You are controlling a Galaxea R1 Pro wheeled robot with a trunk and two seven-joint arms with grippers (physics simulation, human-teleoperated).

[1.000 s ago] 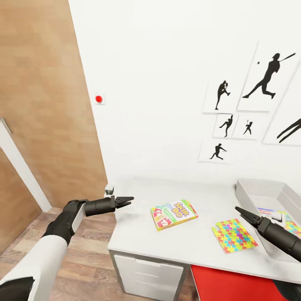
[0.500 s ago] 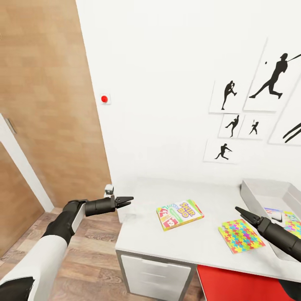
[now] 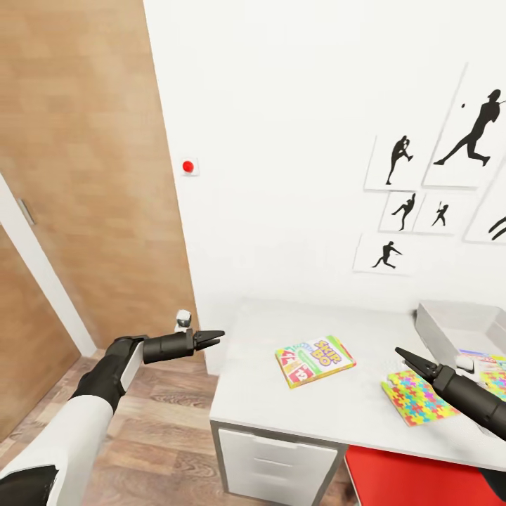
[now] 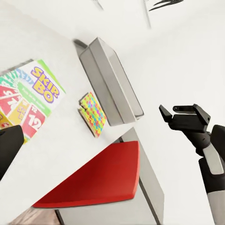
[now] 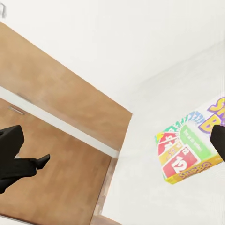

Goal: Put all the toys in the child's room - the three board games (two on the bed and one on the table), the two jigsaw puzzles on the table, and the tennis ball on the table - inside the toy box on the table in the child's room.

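The Skip-Bo board game point(image 3: 315, 360) point(image 4: 28, 101) point(image 5: 190, 150) lies flat near the middle of the white table point(image 3: 281, 407). Right of it lies a jigsaw puzzle point(image 3: 414, 397) point(image 4: 93, 114), beside the grey toy box point(image 3: 457, 325) point(image 4: 110, 79). Colourful flat items point(image 3: 494, 374) show inside the box. My left gripper point(image 3: 215, 338) is open and hovers off the table's left end, level with its top. Over the table's front right, my right gripper point(image 3: 402, 354) point(image 4: 183, 115) is open above the puzzle. Neither holds anything. The tennis ball is out of view.
A brown wooden door point(image 3: 91, 176) fills the left side, with plank floor point(image 3: 161, 414) below it. White drawers point(image 3: 277, 460) sit under the table's left end, next to a red surface point(image 3: 414, 478) point(image 4: 98, 173). Baseball silhouette pictures point(image 3: 464, 133) hang on the white wall.
The whole picture has slid to the right, so the camera has turned left. Both arms keep their place in the picture. Nothing on the table has moved.
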